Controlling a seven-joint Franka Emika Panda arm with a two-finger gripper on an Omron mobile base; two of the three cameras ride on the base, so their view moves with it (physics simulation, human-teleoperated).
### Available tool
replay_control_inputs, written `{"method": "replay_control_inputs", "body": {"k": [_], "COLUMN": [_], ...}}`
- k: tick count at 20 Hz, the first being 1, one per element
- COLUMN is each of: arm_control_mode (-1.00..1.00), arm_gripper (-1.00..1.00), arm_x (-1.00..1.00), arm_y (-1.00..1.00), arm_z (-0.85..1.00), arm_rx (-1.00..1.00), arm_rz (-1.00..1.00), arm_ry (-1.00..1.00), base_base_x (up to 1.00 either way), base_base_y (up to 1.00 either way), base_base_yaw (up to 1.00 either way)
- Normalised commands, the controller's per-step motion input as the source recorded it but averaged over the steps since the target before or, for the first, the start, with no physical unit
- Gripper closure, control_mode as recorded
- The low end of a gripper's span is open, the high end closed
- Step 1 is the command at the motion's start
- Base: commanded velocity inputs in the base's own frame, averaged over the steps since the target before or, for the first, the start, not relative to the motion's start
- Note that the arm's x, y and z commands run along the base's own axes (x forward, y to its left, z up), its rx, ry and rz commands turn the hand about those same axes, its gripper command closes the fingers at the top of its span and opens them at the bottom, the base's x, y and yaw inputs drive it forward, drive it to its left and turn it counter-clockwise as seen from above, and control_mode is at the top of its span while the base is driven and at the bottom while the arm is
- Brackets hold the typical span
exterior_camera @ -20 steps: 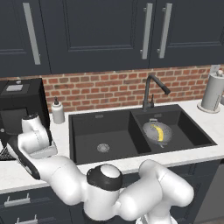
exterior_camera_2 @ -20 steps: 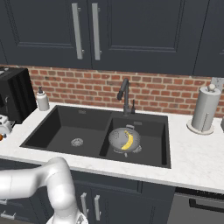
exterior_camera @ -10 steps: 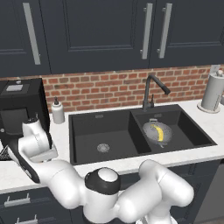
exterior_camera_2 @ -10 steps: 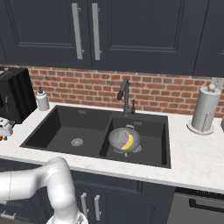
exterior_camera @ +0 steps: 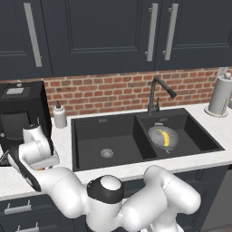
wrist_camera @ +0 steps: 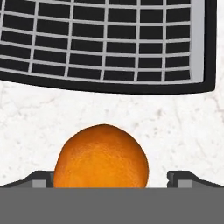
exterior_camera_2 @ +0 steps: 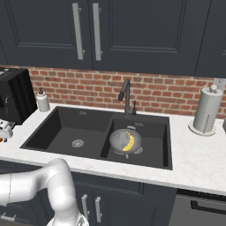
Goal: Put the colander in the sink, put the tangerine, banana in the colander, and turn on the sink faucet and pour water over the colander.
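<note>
1. I see the colander (exterior_camera: 161,137), silvery and perforated, sitting upright in the right basin of the black sink (exterior_camera: 108,136).
2. The yellow banana (exterior_camera: 164,137) lies inside it.
3. The round orange tangerine (wrist_camera: 100,156) rests on the white marble table (wrist_camera: 175,127).
4. The dark faucet (exterior_camera: 156,93) stands behind the sink.

**Finishes across the worktop**

Showing as pale marble-like stone on the worktop (exterior_camera_2: 194,154), smooth, with faint grey veining. Reading as matt black in the sink (exterior_camera_2: 62,128), with round steel drains glinting. Gleaming silvery and perforated, metal by its look, in the colander (exterior_camera: 156,136). Looking smooth and yellow on the banana (exterior_camera: 164,137). Appearing glossy orange, faintly dimpled, on the tangerine (wrist_camera: 100,157). Presenting as dark matt metal on the sink faucet (exterior_camera_2: 125,96). Looking rough and red-brown along the brick backsplash (exterior_camera: 113,93). Showing matt dark paint on the cabinet doors (exterior_camera_2: 132,31), with brushed metal handles. Looking black-framed with a pale wire grid at the drip tray (wrist_camera: 105,43).
</note>
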Motion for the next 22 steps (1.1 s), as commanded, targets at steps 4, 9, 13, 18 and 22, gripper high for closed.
{"method": "replay_control_inputs", "body": {"k": [4, 9, 13, 18, 22], "arm_control_mode": [-1.0, -1.0, -1.0, -1.0, -1.0], "arm_gripper": [1.0, 1.0, 1.0, 1.0, 1.0], "arm_x": [0.0, 0.0, 0.0, -0.03, -0.18], "arm_y": [0.03, 0.02, 0.0, -0.05, -0.42], "arm_z": [-0.15, -0.03, 0.0, 0.13, 0.59], "arm_rx": [0.0, 0.0, 0.0, 0.0, 0.0], "arm_rz": [0.0, 0.0, 0.0, 0.0, -0.01], "arm_ry": [0.0, 0.0, -0.01, 0.0, 0.0], "base_base_x": [0.0, 0.0, 0.0, 0.0, 0.0], "base_base_y": [0.0, 0.0, 0.0, 0.0, 0.0], "base_base_yaw": [0.0, 0.0, 0.0, 0.0, 0.0]}}
